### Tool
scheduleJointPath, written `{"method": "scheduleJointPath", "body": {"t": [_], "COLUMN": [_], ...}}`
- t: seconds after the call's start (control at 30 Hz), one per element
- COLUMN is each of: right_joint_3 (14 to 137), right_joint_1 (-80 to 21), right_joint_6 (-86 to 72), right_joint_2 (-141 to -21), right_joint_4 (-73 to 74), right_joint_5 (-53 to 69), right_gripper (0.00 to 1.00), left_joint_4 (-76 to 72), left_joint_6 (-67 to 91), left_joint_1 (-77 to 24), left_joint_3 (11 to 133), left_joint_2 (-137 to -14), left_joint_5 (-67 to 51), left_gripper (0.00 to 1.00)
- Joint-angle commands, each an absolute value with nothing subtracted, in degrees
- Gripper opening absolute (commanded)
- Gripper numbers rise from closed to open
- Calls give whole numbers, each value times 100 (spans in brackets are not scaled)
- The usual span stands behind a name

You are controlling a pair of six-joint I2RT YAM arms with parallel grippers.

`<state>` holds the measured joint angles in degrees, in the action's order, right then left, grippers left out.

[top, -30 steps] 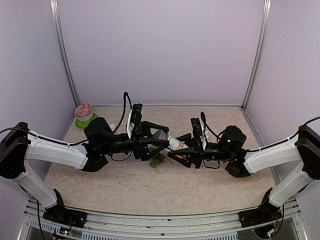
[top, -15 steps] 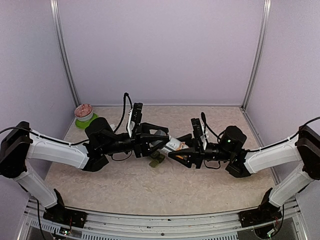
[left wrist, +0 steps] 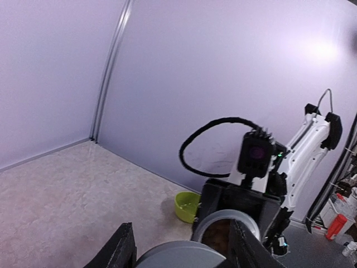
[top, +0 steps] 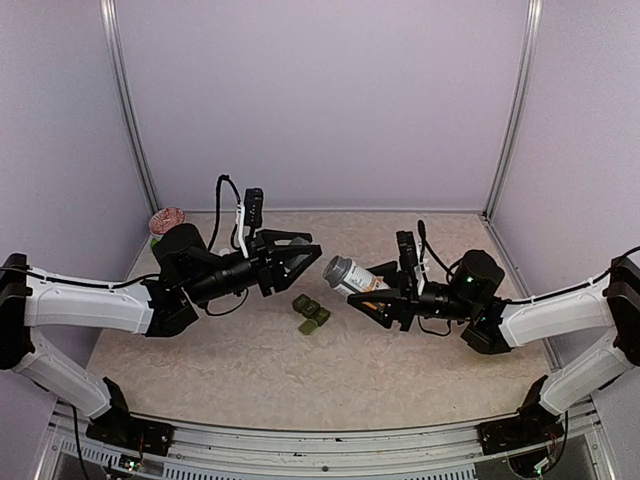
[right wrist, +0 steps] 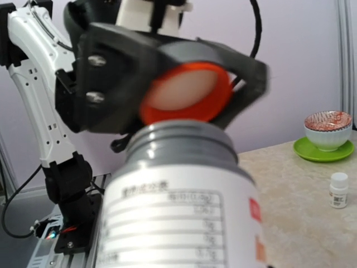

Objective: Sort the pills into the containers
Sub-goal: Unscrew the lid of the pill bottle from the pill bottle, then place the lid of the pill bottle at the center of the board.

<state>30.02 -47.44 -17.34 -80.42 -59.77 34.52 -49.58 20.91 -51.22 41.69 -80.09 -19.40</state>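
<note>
The containers (top: 312,313) are a dark green cluster of four lidded compartments lying on the table between the two arms. My right gripper (top: 378,290) is shut on a white-labelled pill bottle (top: 352,276), held tilted with its grey mouth toward the left arm. The bottle (right wrist: 178,206) fills the right wrist view. Its open mouth (left wrist: 226,231) shows brown pills (left wrist: 219,239) inside. My left gripper (top: 303,256) is shut on the grey cap (left wrist: 178,258), a short way left of the bottle; the cap's orange inside (right wrist: 184,92) faces the right wrist camera.
A red-patterned bowl (top: 167,221) on a green saucer stands at the back left, with a small white bottle (right wrist: 338,190) near it. A lime-green bowl (left wrist: 187,205) sits on the table behind the right arm. Metal frame posts and lilac walls enclose the table.
My left gripper closed on the cap and drew back left and upward with it, leaving the bottle open. The right gripper shifted slightly right with the bottle. The containers now lie uncovered.
</note>
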Motion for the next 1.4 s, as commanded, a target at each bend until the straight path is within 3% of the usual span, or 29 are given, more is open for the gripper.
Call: {"method": "scheduleJointPath", "body": {"t": [0.0, 0.33, 1.37], "right_joint_3": [2919, 2828, 2623], "right_joint_1": [-4701, -4701, -4696], "right_joint_6": [-1476, -1276, -1205], "right_joint_2": [-7682, -7294, -7014], "right_joint_4": [-5789, -5401, -5185], "right_joint_5": [3286, 3191, 3146], "right_gripper": [10, 11, 12], "left_joint_4": [-3934, -3107, -4361], "left_joint_6": [1629, 1152, 1618], "left_joint_1": [-4950, -4625, -3926], "left_joint_3": [4083, 3708, 3610], "left_joint_2": [-7826, -7934, -10678], "left_joint_5": [-1007, 297, 299], "left_gripper": [47, 48, 48]}}
